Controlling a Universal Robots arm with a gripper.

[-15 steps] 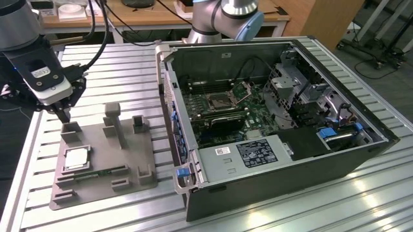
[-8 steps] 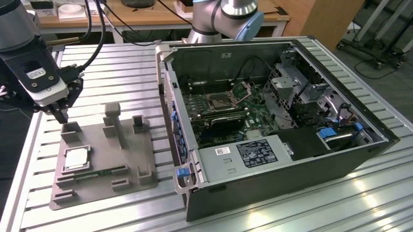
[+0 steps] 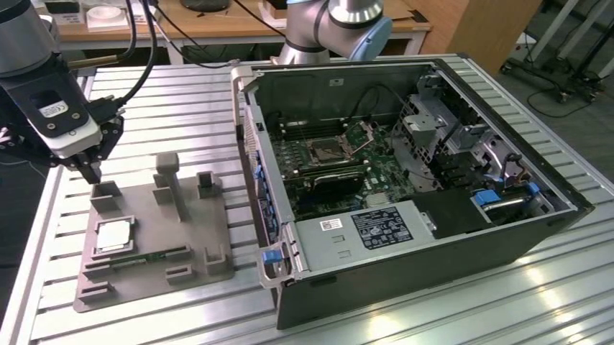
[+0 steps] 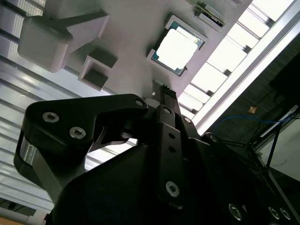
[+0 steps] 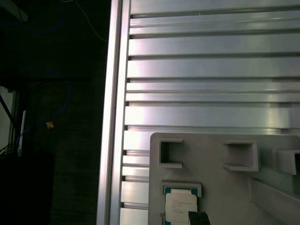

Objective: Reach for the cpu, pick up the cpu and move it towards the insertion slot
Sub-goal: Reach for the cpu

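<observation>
The cpu (image 3: 113,236) lies flat in a square pocket of the grey fixture (image 3: 192,215), silvery face up; both wrist views show it too (image 4: 177,45) (image 5: 180,206). My gripper (image 3: 93,175) hangs above the fixture's far corner at the exterior view's left, a short way beyond the cpu and higher than it. Its fingers come together to a narrow point with nothing between them (image 4: 164,89) (image 5: 198,217). The insertion slot (image 3: 326,149) sits on the green board inside the open computer case, well off towards the exterior view's right.
The open computer case (image 3: 413,237) stands on the slotted aluminium table (image 3: 144,93). One upright post rises from the fixture near my gripper. A green memory stick (image 3: 144,257) lies near the fixture's front. The table edge (image 5: 112,117) drops to a dark floor.
</observation>
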